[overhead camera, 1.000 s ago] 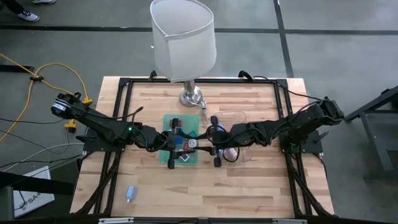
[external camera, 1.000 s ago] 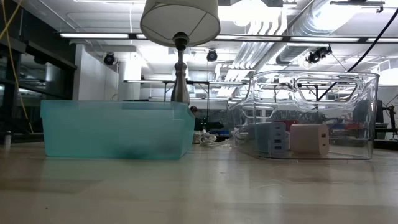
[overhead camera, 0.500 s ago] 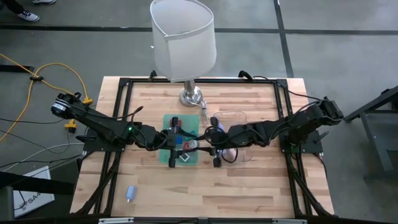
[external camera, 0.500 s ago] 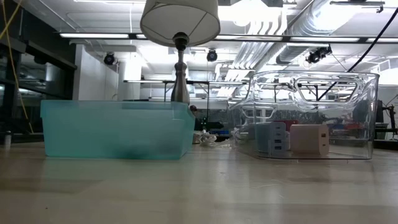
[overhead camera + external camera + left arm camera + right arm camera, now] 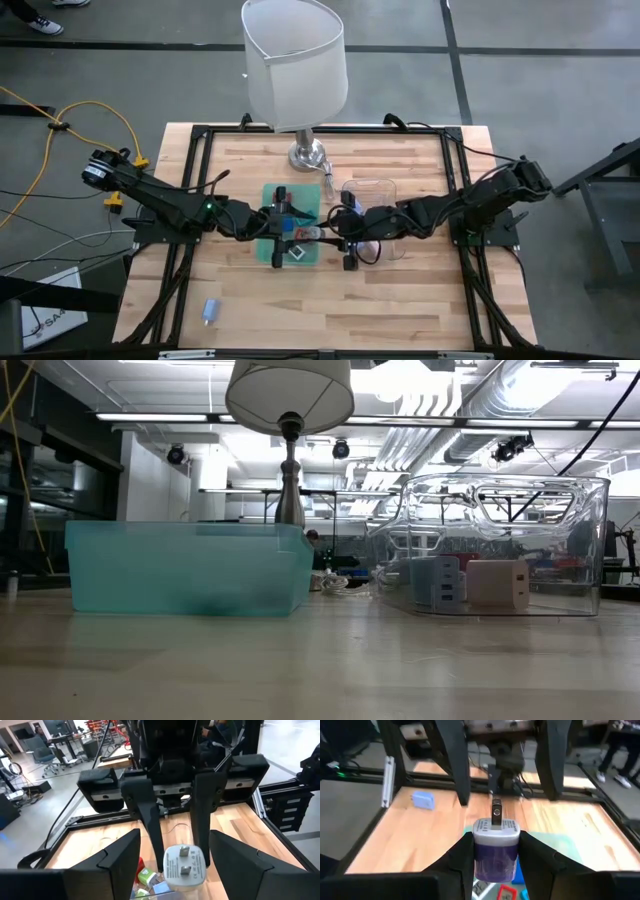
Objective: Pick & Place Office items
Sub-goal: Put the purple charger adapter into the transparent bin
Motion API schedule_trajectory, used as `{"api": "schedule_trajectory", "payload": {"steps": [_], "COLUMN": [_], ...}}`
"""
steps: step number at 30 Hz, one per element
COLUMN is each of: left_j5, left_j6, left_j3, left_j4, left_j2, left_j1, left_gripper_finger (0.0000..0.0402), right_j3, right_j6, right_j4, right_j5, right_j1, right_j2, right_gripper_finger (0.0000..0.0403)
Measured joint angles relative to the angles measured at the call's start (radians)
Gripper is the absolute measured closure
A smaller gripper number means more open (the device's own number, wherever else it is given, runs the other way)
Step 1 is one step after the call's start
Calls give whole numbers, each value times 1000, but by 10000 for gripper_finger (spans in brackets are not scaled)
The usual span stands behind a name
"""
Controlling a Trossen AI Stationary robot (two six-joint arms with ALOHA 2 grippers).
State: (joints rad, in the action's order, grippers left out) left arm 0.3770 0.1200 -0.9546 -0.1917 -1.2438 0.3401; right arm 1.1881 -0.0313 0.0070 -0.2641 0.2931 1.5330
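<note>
You won't find much legible text here. The white plug adapter (image 5: 184, 865) carries small print around its prongs, too fine to read. No brand, number or sign is readable on anything else, bar a few large letters, "SA", on the white box on the floor at the left.

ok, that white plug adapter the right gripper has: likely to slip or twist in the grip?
Probably stiff: the adapter looks like hard moulded plastic. Its rounded, smooth sides may let it twist between the right gripper's fingers. It looks compact, so likely light.
</note>
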Motion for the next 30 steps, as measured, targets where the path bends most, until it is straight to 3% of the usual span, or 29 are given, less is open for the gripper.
{"api": "schedule_trajectory", "payload": {"steps": [11, 30], "left_j5": [-1, -4], "left_j6": [-5, -38], "left_j3": [0, 0], "left_j4": [3, 39], "left_j2": [0, -2], "left_j1": [0, 3], "left_gripper_finger": [174, 174], "right_j3": [0, -6], "right_j6": [-183, -706], "right_j4": [-215, -676], "right_j5": [-159, -234], "right_j1": [2, 1], "right_j2": [-1, -3], "right_gripper_finger": [284, 282]}}
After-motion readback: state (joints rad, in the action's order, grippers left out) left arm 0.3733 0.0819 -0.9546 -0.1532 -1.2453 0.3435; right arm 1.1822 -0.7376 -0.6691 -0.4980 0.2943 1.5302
